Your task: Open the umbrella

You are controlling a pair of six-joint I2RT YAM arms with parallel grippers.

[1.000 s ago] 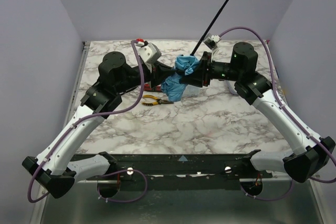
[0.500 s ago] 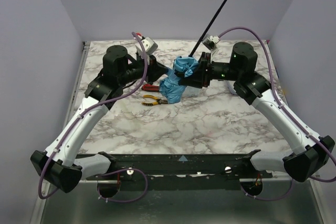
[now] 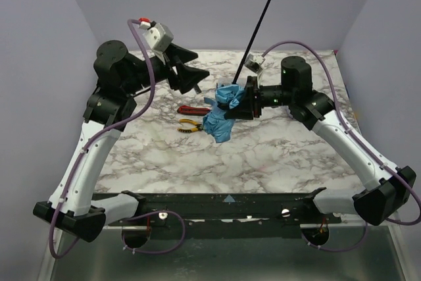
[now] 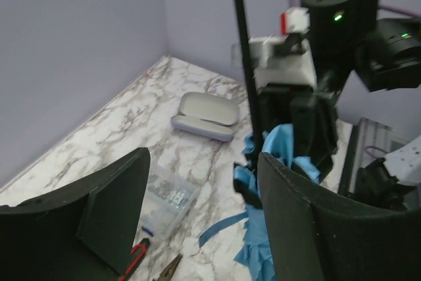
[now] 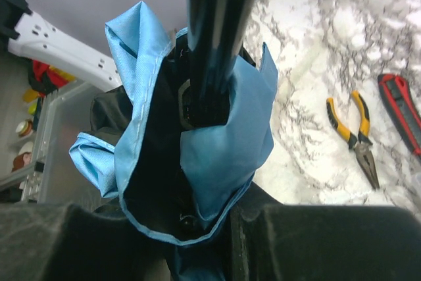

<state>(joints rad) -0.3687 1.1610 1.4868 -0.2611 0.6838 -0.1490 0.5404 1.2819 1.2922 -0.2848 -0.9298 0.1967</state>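
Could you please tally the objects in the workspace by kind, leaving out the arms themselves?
umbrella: 1
hand tools: 2 (yellow pliers, red tool)
containers: 2 (grey case, clear box)
Total: 5

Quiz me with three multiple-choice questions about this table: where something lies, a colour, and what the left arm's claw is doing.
1. Where do the yellow-handled pliers lie?
A. on the marble table
B. in a gripper
C. hanging on the wall

2. What colour is the canopy of the umbrella?
A. red
B. sky blue
C. green

3. The left gripper is:
A. shut on the umbrella
B. open and empty
C. shut on the pliers

Answers: 1 A, they lie flat on the marble beside a red tool; 2 B, the bunched fabric is blue; 3 B, its fingers stand apart with nothing between them.
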